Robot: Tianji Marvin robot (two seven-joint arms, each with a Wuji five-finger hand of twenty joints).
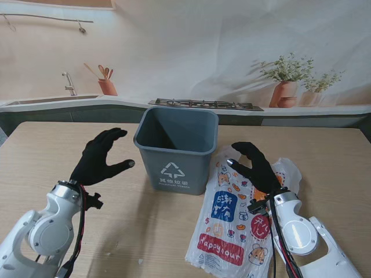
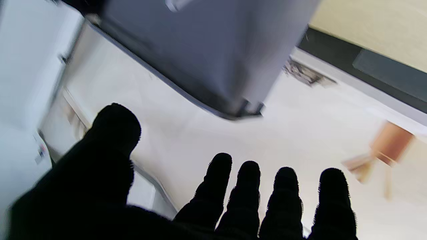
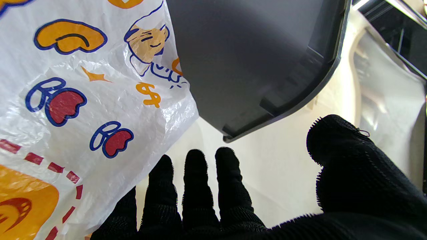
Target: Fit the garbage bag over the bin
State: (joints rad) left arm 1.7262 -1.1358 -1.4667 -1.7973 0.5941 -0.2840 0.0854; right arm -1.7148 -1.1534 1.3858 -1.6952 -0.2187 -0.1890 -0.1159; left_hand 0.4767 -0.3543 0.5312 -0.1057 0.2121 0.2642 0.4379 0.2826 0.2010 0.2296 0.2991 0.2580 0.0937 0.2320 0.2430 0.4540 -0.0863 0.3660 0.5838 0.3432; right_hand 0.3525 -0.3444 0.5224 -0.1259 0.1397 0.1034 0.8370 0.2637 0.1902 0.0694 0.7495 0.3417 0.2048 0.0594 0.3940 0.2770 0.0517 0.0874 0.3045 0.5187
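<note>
Grey bin (image 1: 177,149): upright on the bench (image 1: 52,150), between both hands, mouth uncovered.
Garbage bag (image 1: 235,223): white, printed, flat on the bench, beneath the right hand, one edge touching the bin.
Left hand (image 1: 99,157): fingers spread, holding nothing, beside the bin.
Right hand (image 1: 255,167): fingers apart, empty, over the bag.

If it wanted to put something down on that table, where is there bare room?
Bare wood lies left of the bin, around the left hand, and along the table's far right edge past the bag. It is crowded right of the bin, where the bag spreads under the right hand.
</note>
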